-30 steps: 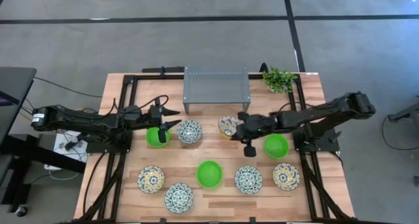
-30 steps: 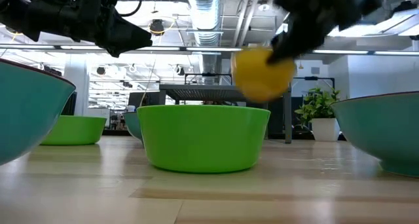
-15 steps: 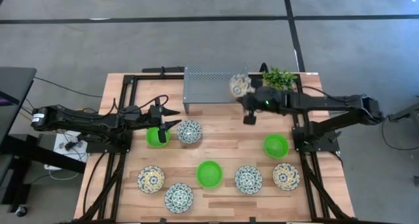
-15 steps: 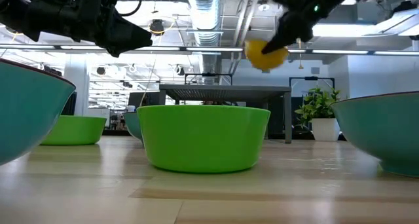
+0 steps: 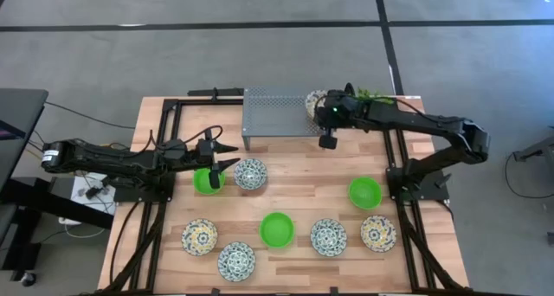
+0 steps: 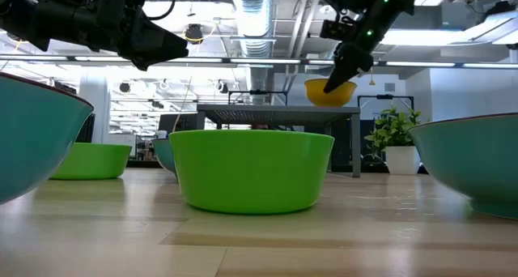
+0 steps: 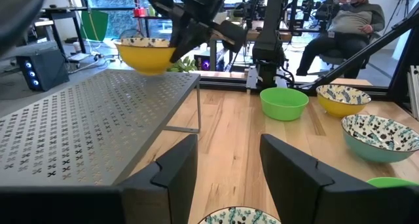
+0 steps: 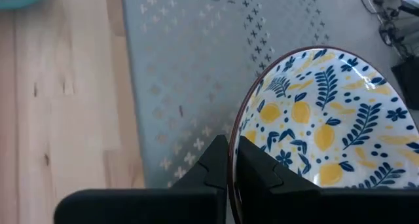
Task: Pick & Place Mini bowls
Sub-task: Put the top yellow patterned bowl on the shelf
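Note:
My right gripper (image 5: pixel 323 107) is shut on a white mini bowl with yellow pattern (image 5: pixel 314 100) over the right end of the grey perforated rack (image 5: pixel 277 110). Whether the bowl's base touches the rack top (image 6: pixel 275 108), I cannot tell. My left gripper (image 5: pixel 232 155) stands open and level at the table's left, well above a green mini bowl (image 5: pixel 206 181) and next to a blue-patterned one (image 5: pixel 251 173). Several more mini bowls stand on their bases on the table: green (image 5: pixel 364 192) (image 5: pixel 276 229), blue-patterned (image 5: pixel 328 236) (image 5: pixel 236 260), yellow-patterned (image 5: pixel 199 236) (image 5: pixel 378 233). My right gripper pinches the bowl's rim (image 8: pixel 237 129) on the side toward the table's right, one finger inside the bowl and one outside. The fingers slant down at it from the right. The bowl (image 6: pixel 330 91) sits upright, mouth up, nearly level, at the rack top's height.
A small leafy plant (image 5: pixel 370 102) stands just right of the rack, beside my right arm. The black frame rails (image 5: pixel 173 131) run along the table's sides. A seated person (image 7: pixel 347 21) shows in the room beyond the table.
My right gripper has carried the yellow-patterned bowl from over the table's middle up and toward the far edge, to the rack's right end. It has tipped further downward on the way and has stayed shut on the rim.

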Available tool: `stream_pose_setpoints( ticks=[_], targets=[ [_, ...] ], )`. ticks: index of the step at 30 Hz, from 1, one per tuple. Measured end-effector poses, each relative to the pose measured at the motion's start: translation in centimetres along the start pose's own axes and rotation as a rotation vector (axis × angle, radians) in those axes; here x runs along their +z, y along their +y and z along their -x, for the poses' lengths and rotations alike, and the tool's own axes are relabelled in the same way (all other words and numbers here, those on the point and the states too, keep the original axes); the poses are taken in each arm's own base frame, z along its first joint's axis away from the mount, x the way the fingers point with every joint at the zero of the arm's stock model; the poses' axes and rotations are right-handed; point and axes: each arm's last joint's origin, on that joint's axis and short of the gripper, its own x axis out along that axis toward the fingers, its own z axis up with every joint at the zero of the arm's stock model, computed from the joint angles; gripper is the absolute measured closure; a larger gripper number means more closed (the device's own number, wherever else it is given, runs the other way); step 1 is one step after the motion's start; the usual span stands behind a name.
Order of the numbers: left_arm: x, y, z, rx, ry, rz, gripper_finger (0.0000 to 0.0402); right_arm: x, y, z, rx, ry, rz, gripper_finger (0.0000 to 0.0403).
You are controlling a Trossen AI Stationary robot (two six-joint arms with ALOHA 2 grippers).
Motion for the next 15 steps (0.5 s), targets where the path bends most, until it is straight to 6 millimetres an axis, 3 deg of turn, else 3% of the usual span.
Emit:
stream_pose_setpoints(
  ticks=[15],
  targets=[
    [-0.02,0.0,0.0,0.0,0.002,0.0,0.0234,0.75,-0.59,-0.97,0.054,0.084,0.03,0.038]
  ],
)
